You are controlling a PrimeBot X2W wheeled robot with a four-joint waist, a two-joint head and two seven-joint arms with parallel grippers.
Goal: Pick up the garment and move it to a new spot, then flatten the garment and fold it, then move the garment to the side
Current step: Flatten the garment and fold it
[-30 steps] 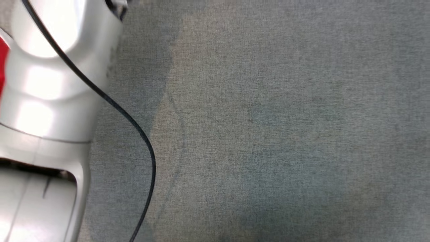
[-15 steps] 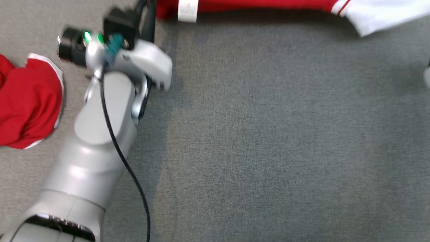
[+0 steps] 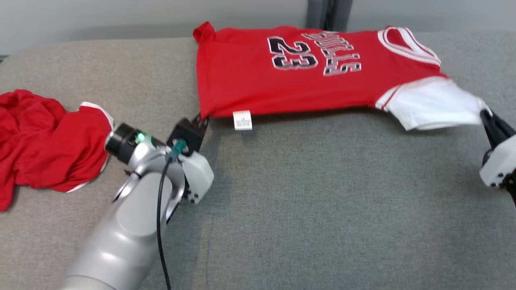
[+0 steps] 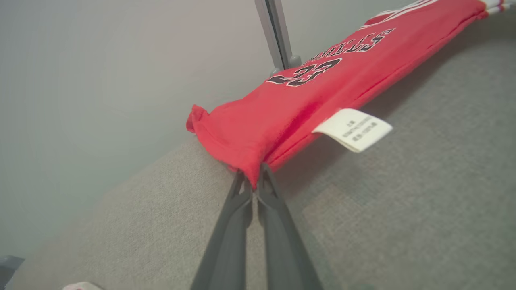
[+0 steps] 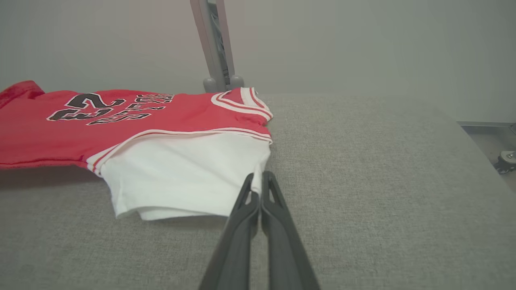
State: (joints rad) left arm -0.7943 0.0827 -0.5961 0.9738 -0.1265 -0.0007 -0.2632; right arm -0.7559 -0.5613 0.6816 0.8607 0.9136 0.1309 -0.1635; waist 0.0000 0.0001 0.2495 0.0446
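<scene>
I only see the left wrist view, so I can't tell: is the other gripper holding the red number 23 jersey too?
Observer: Yes. The right gripper is shut on the white sleeve of the red fabric jersey.
Operator: Is there anything else on the grey fabric surface?
Observer: A second red garment with white trim lies crumpled at the robot's far left.

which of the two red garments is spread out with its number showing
The jersey printed 23, stretched between the left pincer and the right pincer. The other red garment lies crumpled at the left.
</scene>
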